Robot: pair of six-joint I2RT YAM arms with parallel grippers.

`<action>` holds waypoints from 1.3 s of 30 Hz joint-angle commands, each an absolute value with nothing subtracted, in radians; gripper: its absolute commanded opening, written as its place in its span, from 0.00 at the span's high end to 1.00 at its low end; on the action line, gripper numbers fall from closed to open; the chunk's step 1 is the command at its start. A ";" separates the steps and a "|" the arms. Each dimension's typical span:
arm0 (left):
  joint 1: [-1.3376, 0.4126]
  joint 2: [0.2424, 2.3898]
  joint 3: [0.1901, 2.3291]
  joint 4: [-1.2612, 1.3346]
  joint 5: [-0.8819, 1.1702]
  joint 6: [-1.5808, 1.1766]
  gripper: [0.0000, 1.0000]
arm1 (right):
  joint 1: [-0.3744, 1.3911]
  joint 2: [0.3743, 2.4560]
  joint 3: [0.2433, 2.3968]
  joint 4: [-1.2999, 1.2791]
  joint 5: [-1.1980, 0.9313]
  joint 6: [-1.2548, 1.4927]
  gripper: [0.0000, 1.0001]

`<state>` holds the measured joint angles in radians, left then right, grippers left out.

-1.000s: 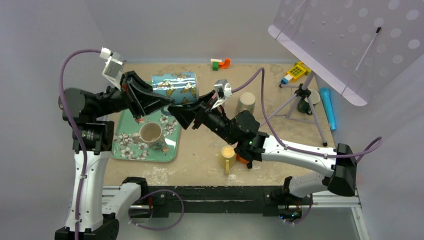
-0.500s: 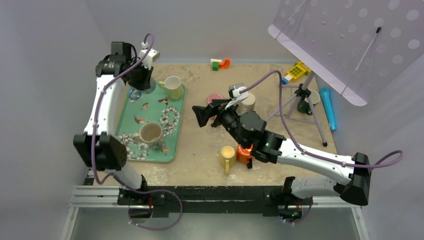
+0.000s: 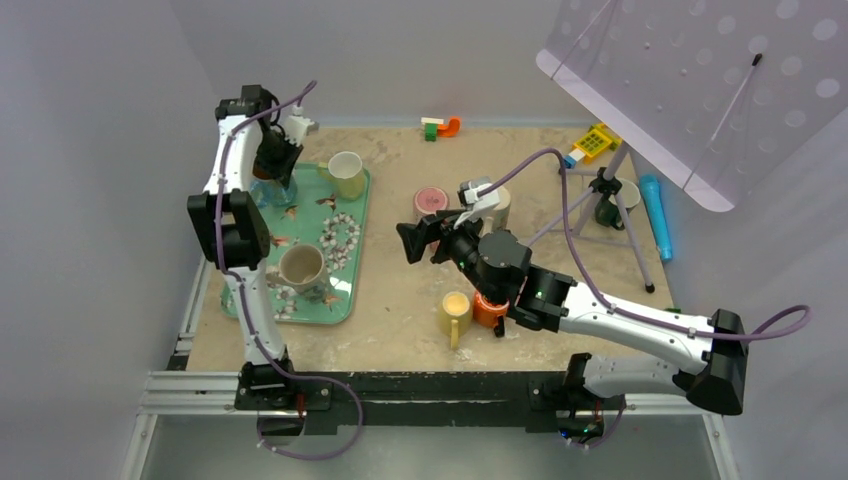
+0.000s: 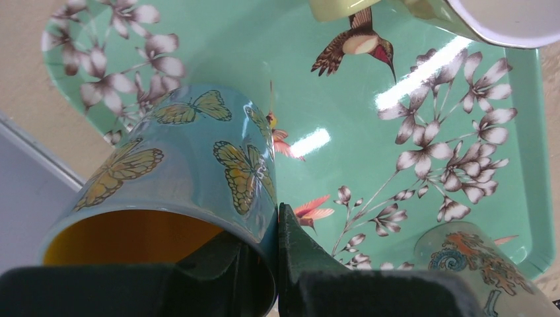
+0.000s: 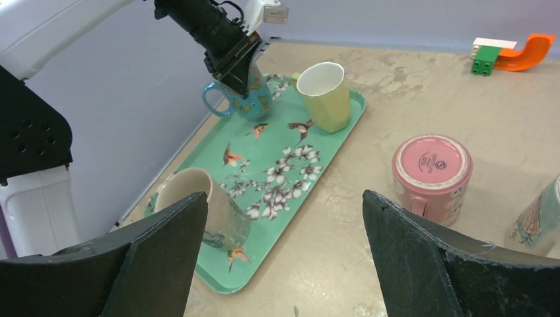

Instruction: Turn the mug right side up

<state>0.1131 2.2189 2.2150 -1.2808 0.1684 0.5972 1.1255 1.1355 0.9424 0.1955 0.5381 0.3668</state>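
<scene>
Top view, butterfly mug: at the far left corner of the green tray, right under the left gripper.
Top view, left gripper: pointing down, closed tight on the mug's rim.
Top view, right gripper: wide open with nothing in it, over bare table near the pink mug.
Top view, room: side wall and table edge close on the left; pale yellow mug just beside on the right; free space straight up.
Left wrist view, butterfly mug: mouth up toward the camera, yellow inside showing, so the turn looks done.
Left wrist view, fingers: one inside the mouth and one outside, with the mug's wall squeezed between.
Left wrist view, mug bottom: on the tray or just over it, cannot tell which.
Left wrist view, what is left: likely only to set down, let go and lift away.
Left wrist view, edges: tray's round corner and the table edge just behind the mug, so little room that way.
Right wrist view, butterfly mug: standing straight, handle toward the wall side, held from the top.
Right wrist view, right gripper: both fingers far apart and empty, well away from the tray.
Right wrist view, pink mug: bottom up on the table, not touched.
Right wrist view, room: bare tray in the middle; beige mug at the near end, well apart.
</scene>
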 commanded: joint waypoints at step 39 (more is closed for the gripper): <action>0.107 1.277 1.512 -0.914 0.565 0.523 0.29 | 0.831 1.876 1.152 0.108 0.603 0.388 0.42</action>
